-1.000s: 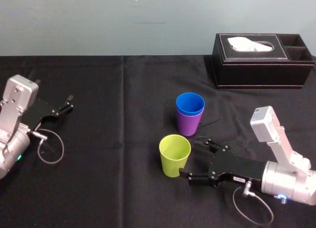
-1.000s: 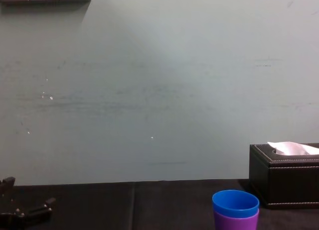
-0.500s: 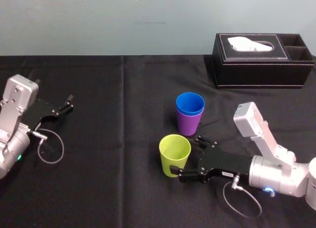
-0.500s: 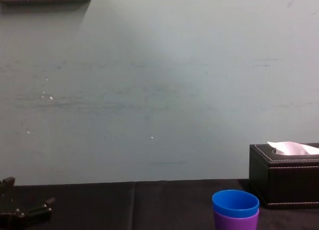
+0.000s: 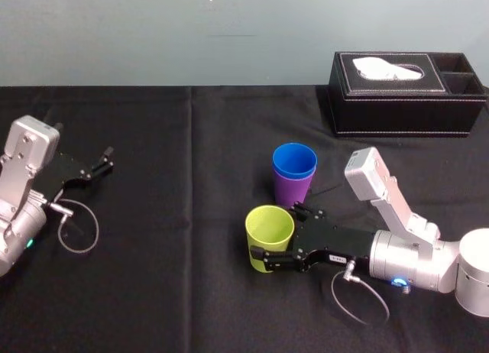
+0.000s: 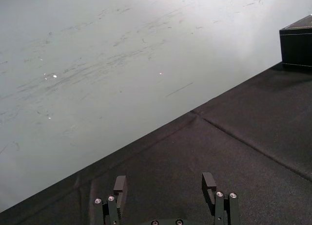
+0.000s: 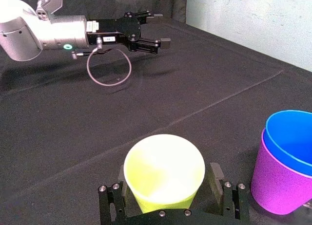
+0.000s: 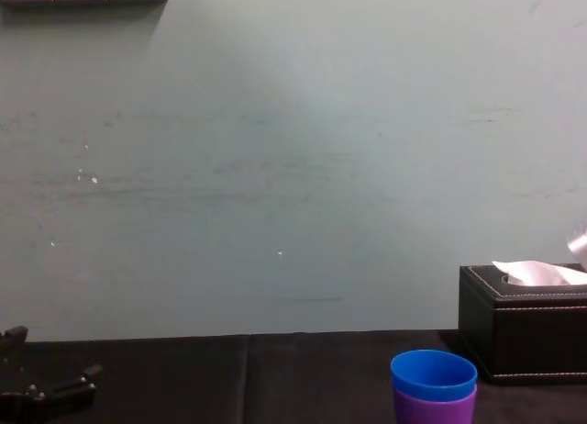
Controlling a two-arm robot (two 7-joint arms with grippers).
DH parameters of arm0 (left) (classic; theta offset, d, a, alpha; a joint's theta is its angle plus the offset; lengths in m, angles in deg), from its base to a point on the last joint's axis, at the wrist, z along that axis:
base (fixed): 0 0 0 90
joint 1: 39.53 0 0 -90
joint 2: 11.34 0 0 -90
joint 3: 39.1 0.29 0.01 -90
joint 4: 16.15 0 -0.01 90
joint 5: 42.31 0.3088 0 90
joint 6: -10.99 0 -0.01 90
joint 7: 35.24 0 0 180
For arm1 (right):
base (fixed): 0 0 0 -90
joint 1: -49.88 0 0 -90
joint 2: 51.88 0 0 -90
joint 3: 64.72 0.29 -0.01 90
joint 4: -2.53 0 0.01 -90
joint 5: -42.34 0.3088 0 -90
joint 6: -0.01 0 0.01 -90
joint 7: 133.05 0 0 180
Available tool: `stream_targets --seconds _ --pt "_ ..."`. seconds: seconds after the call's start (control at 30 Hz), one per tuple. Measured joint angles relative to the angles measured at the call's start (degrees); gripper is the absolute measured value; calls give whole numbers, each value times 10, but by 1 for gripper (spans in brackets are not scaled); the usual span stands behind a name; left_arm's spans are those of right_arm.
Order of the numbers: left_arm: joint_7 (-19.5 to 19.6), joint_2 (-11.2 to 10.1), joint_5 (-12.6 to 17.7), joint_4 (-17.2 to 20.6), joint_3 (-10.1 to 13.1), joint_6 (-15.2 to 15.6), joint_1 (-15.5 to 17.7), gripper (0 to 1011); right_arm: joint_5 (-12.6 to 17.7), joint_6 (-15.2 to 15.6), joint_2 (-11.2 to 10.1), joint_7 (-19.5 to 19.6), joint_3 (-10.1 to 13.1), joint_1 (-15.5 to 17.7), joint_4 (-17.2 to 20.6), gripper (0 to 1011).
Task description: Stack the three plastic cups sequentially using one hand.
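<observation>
ok so, head view: the yellow-green cup (image 5: 269,238) is being straddled by the right gripper (image 5: 273,232), which is being reached in from about 4 o'clock of that cup. 1 finger is being laid along the near side of the cup and the other is being tucked behind its far side. In the right wrist view the same cup (image 7: 164,169) is being framed between the 2 fingers of the right gripper (image 7: 168,183). The jaws are being kept apart, not clamped: a thin gap is being left on at least 1 side, so the cup is not being squeezed. The cup is being left upright on the black table (image 5: 191,215), mouth up.

At roughly 1 o'clock of it, and just apart from it, the blue cup (image 5: 294,160) is being carried nested inside the purple cup (image 5: 290,191), with only the blue rim band being shown above the purple one. The same pair is being caught in the chest view, blue cup (image 8: 433,373) over purple cup (image 8: 433,407), and off to the side in the right wrist view.

The black tissue box (image 5: 405,101) is being kept well back, around 1 o'clock of the nested pair.

The left gripper (image 5: 105,160) is being parked way over at the table's 9 o'clock side, low over the cloth, fingers spread with nothing being held between them (image 6: 164,183).
</observation>
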Motion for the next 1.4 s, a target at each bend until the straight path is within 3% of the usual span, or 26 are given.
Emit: stream_targets --seconds 0.47,0.63,0.8,1.4 --pt "0 0 0 0 0 0 0 1011 0 0 -2 0 2 3 3 1000" --pt "0 0 0 0 0 0 0 1011 1 0 -3 0 2 3 4 927" --pt "0 0 0 0 0 0 0 1012 1 0 -3 0 2 3 4 781" --pt "0 0 0 0 0 0 0 1011 1 -1 -3 0 3 4 5 735"
